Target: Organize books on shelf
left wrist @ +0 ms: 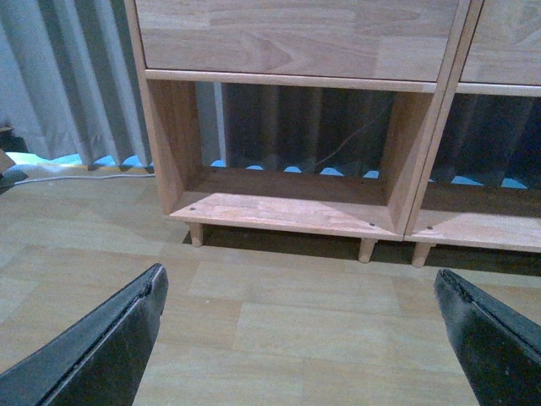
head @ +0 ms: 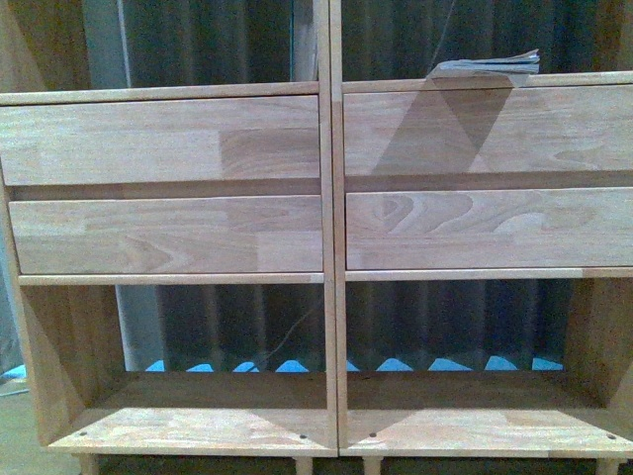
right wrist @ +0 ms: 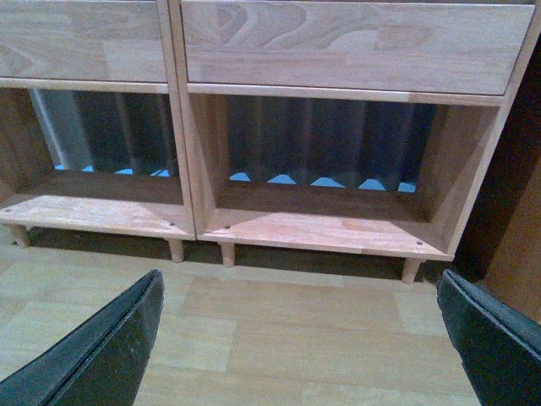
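The light wood shelf (head: 331, 237) fills the front view, two columns with two drawer fronts each. A thin whitish floppy book (head: 487, 66) lies flat on the upper board of the right column. The teal book is out of view. My left gripper (left wrist: 300, 283) is open and empty above the floor, facing the left column's bottom compartment (left wrist: 283, 199). My right gripper (right wrist: 300, 283) is open and empty above the floor, facing the right column's bottom compartment (right wrist: 325, 224). Neither arm shows in the front view.
Grey curtains (left wrist: 68, 85) hang behind and left of the shelf. The shelf stands on short peg legs (left wrist: 366, 249) on a pale wood-plank floor (left wrist: 296, 330). A dark wooden piece (right wrist: 516, 220) stands right of the shelf. A thin cable (left wrist: 338, 148) hangs behind the left compartment.
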Action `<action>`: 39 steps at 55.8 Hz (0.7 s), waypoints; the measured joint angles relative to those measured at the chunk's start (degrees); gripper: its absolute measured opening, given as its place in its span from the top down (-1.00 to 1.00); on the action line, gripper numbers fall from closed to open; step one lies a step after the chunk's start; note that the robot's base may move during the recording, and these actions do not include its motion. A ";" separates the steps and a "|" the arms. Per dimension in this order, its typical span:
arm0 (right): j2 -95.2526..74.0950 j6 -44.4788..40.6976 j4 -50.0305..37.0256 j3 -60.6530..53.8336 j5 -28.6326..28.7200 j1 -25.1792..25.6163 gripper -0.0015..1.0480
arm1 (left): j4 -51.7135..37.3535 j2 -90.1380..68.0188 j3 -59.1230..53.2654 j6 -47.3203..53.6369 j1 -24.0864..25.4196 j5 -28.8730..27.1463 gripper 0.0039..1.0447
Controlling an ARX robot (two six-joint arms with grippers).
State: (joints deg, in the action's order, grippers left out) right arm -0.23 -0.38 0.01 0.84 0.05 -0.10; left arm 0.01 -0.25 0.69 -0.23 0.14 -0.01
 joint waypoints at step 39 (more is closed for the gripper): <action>0.00 -0.02 0.00 0.00 -0.04 0.00 -0.86 | 0.00 0.00 0.00 0.00 0.00 -0.02 -0.86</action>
State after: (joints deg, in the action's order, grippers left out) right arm -0.23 -0.40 0.01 0.84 0.01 -0.10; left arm 0.01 -0.25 0.69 -0.23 0.14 -0.03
